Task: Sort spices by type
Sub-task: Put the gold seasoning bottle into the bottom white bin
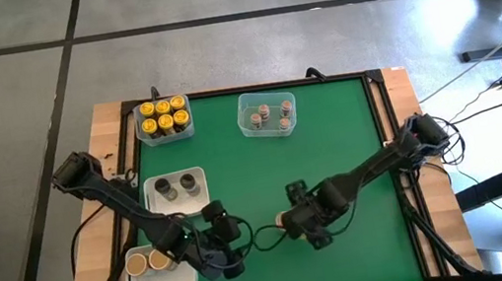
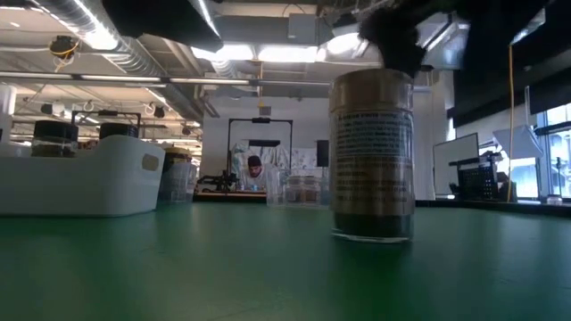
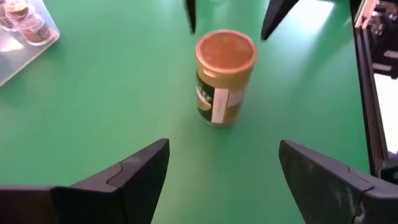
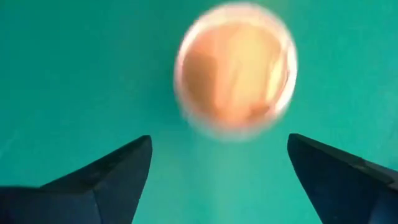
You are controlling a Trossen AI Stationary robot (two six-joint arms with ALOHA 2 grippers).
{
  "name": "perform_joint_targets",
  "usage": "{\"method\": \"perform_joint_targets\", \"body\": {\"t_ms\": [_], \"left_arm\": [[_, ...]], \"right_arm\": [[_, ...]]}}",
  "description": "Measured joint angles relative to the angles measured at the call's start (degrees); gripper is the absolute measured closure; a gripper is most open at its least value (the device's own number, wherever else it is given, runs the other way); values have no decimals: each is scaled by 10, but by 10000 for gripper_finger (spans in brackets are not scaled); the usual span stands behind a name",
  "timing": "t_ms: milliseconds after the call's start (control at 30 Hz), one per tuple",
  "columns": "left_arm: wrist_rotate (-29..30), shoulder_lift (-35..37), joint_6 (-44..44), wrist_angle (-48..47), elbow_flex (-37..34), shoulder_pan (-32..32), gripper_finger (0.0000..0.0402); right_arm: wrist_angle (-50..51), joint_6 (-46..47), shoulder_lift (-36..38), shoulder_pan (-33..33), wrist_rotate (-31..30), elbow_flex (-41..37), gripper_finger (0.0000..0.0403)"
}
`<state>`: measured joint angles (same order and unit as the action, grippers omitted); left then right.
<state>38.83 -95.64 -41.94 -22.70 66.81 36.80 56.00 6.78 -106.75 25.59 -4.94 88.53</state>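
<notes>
Far-left tub (image 1: 144, 133): yellow-lidded jars (image 1: 163, 115); near tray (image 1: 174, 280): tan-lidded jars (image 1: 148, 263).

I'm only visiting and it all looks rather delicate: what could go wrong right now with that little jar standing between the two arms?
The tan-lidded spice jar stands upright and free on the green mat. The right end effector, open just above it, could clip the lid and tip it. The left end effector, also open and near, might bump the right one. The white tray with two matching jars lies in front of the left arm, so the carry could snag.

A tan-lidded spice jar (image 3: 225, 78) stands upright on the green mat.
</notes>
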Motion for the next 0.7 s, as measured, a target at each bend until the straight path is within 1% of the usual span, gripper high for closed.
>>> {"method": "perform_joint_targets", "body": {"t_ms": [67, 133, 267, 333, 400, 533, 600, 700], "left_arm": [[2, 0, 3, 11, 0, -6, 101], [14, 0, 6, 27, 0, -15, 100], [16, -3, 24, 53, 0, -42, 82], [5, -5, 65, 82, -1, -59, 66], [-33, -13, 121, 138, -1, -80, 52], [-63, -37, 238, 240, 0, -102, 33], [-72, -49, 260, 247, 3, -108, 28], [-98, -67, 246, 226, 28, -120, 27]], "right_arm": [[41, 20, 12, 13, -9, 5, 36], [68, 45, 32, 32, -36, -7, 40], [76, 121, 80, 85, -126, -72, 40], [68, 173, 102, 114, -170, -118, 40], [48, 235, 121, 139, -201, -170, 39], [-30, 360, 147, 191, -228, -286, 39], [-79, 418, 150, 211, -251, -336, 39], [-149, 489, 149, 234, -284, -397, 39]]}}
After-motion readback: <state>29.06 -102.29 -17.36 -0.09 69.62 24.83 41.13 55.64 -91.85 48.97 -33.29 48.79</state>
